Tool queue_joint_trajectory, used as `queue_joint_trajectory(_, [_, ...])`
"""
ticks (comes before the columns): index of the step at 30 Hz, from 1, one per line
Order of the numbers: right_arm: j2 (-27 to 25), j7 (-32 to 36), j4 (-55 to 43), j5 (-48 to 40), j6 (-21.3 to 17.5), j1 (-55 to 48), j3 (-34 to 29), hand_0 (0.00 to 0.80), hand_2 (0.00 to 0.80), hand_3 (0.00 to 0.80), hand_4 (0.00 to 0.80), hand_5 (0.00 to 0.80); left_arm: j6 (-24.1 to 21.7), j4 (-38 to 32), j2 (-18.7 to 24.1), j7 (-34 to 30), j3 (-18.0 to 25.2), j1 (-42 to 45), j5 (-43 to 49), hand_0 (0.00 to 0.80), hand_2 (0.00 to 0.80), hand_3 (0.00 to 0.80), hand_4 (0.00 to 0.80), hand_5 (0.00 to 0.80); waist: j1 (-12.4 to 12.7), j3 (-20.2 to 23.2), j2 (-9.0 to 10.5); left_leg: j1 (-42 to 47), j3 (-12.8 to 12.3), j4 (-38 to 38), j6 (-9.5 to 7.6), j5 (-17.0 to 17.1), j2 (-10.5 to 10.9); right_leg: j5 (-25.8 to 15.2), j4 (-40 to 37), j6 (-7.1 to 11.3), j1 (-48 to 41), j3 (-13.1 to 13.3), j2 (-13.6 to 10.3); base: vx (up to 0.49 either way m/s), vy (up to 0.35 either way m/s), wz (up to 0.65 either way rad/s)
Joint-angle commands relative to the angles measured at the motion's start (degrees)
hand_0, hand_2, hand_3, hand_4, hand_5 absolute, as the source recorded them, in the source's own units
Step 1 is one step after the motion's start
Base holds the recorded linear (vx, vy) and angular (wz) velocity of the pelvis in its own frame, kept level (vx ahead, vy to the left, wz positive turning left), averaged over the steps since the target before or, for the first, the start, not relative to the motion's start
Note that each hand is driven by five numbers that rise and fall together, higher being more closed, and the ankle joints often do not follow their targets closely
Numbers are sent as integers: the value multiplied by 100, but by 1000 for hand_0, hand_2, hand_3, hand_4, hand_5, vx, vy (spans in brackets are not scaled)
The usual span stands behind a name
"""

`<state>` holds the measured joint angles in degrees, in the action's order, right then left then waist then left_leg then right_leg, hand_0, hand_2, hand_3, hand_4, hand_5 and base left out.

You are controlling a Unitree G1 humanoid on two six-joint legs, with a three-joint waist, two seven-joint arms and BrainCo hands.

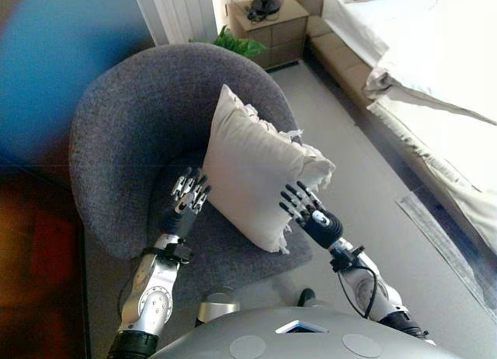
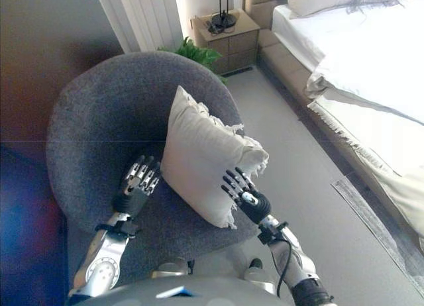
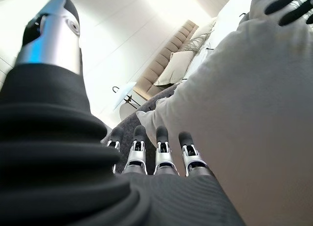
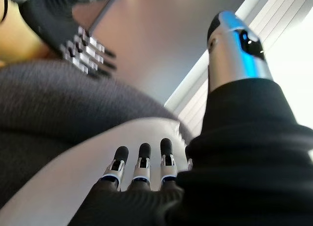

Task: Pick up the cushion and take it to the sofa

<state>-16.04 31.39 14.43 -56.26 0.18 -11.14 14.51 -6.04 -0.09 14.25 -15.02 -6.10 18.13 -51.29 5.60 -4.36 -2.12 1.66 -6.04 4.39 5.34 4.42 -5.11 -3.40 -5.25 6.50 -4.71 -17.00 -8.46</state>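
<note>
A cream cushion (image 1: pixel 260 169) with a frayed fringe stands on edge in the round grey armchair (image 1: pixel 128 110), leaning against its back. My left hand (image 1: pixel 186 200) is open at the cushion's left side, fingers straight and close to the cloth. My right hand (image 1: pixel 307 211) is open at the cushion's lower right corner, its fingers (image 4: pixel 142 165) stretched out along the cloth. The two hands flank the cushion, one on each side. In the left wrist view the cushion (image 3: pixel 254 103) fills the space past my fingers (image 3: pixel 159 152).
A bed (image 1: pixel 435 71) with white covers runs along the right. A wooden nightstand (image 1: pixel 272 25) with a dark lamp base stands at the back, a green plant (image 1: pixel 237 42) beside it. Grey floor (image 1: pixel 373 188) lies between chair and bed, with a rug edge (image 1: pixel 443 235) at right.
</note>
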Motion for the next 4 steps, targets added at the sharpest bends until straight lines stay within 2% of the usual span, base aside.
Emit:
queue_joint_trajectory(1, [141, -50, -240, 28, -359, 467, 76, 0, 0, 0, 0, 0, -251, -100, 318, 17, -73, -550, -1, 0, 0, 0, 0, 0, 2, -308, 294, 15, -256, -429, 8, -468, 52, 36, 61, 36, 52, -218, -54, -10, 16, 4])
queue_joint_trajectory(4, [132, -167, -312, 218, -368, 441, 96, 0, 0, 0, 0, 0, -278, -57, 324, 53, -127, -575, 192, 0, 0, 0, 0, 0, -29, -317, 293, 31, -256, -436, -9, -495, 71, 34, 64, 50, 60, -195, -65, 0, 0, 0])
